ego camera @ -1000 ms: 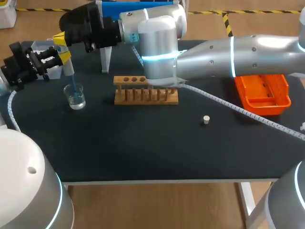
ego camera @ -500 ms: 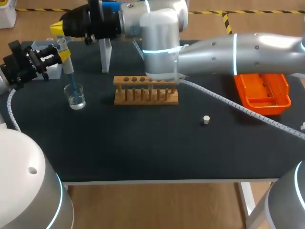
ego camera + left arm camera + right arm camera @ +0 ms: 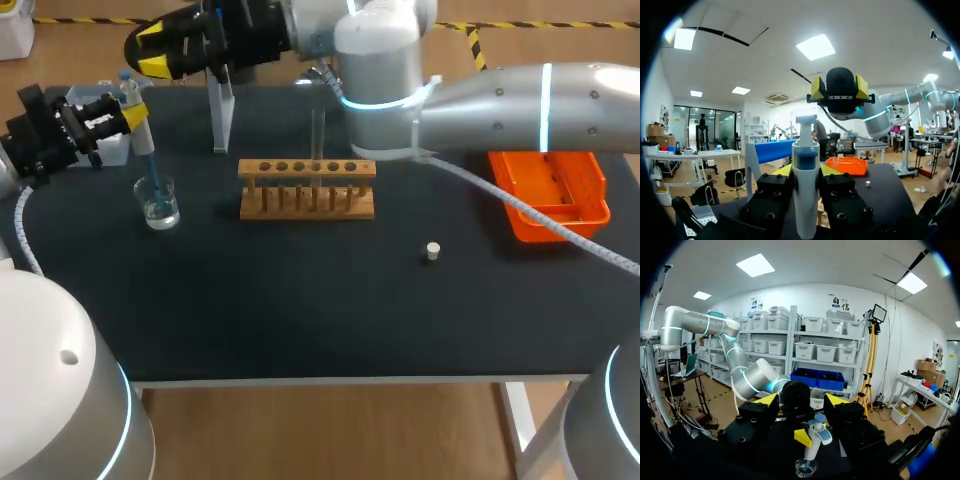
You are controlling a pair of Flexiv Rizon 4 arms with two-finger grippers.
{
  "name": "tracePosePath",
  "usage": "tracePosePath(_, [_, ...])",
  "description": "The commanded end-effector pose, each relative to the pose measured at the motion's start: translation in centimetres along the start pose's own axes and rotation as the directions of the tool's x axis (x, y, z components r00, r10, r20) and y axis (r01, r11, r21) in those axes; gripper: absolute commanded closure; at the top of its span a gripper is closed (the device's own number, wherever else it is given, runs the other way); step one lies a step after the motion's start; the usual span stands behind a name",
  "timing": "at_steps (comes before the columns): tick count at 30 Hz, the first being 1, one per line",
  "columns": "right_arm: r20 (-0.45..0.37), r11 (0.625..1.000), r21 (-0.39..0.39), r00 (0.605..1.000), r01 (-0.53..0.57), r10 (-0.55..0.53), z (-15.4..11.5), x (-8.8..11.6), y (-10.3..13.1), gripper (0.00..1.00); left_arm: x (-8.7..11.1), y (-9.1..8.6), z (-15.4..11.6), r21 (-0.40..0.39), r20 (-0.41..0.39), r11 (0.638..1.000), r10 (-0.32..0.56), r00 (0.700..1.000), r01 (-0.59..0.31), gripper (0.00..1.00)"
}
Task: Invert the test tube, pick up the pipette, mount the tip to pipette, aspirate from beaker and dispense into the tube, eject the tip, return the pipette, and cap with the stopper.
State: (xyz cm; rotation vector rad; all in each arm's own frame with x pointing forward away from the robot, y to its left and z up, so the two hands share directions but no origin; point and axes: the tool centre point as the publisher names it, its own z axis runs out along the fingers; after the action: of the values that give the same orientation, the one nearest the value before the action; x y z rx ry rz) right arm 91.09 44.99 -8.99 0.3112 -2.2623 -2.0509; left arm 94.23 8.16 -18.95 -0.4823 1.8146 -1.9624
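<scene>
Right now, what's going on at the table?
The left gripper is shut on the pipette, whose tip is down in the beaker. The right gripper hangs open above and behind it, holding nothing. A test tube stands upright in the wooden rack. The stopper lies loose on the table, so capping is not yet done.

- The pipette [image 3: 805, 150], white-bodied with a blue band near its top, stands upright, clamped between the fingers of the left end effector [image 3: 806, 172].
- Its slim blue tip [image 3: 150, 172] slants down into the beaker.
- The beaker [image 3: 160, 204], small and of clear glass, stands on the tabletop [image 3: 300, 290] left of the rack. It seems to hold a little liquid.
- The test tube [image 3: 318, 135], clear, stands upright in the wooden rack [image 3: 307, 190].
- The stopper [image 3: 433, 251], small and pale, lies alone on the tabletop, well apart from the rack.
</scene>
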Motion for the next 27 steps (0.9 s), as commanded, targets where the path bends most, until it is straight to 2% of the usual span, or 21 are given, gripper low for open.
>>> tracePosePath(1, [0.006, 1.000, 0.029, 1.000, -0.002, 0.001, -6.4, 1.6, 0.4, 0.00, 0.0, -0.1, 0.0, -0.001, -0.001, 1.000, -0.001, 1.000, 0.001, 1.00])
tracePosePath(8, [0.030, 0.997, 0.074, 0.999, -0.026, 0.024, -12.1, 2.8, -1.3, 0.00, 0.0, -0.1, 0.0, -0.001, -0.001, 1.000, -0.001, 1.000, 0.001, 1.00])
tracePosePath(13, [0.052, 0.992, 0.114, 0.997, -0.060, 0.055, -15.9, 3.3, -3.7, 0.00, 0.0, -0.1, 0.0, -0.001, -0.001, 1.000, -0.001, 1.000, 0.001, 1.00])
tracePosePath(20, [0.075, 0.979, 0.182, 0.994, -0.091, 0.078, -19.6, 3.3, -7.6, 0.00, 0.0, -0.1, 0.0, -0.001, -0.001, 1.000, -0.001, 1.000, 0.001, 1.00])
tracePosePath(27, [0.094, 0.970, 0.209, 0.990, -0.123, 0.106, -21.7, 3.1, -10.6, 0.00, 0.0, -0.1, 0.0, -0.001, -0.001, 1.000, -0.001, 1.000, 0.001, 1.00])
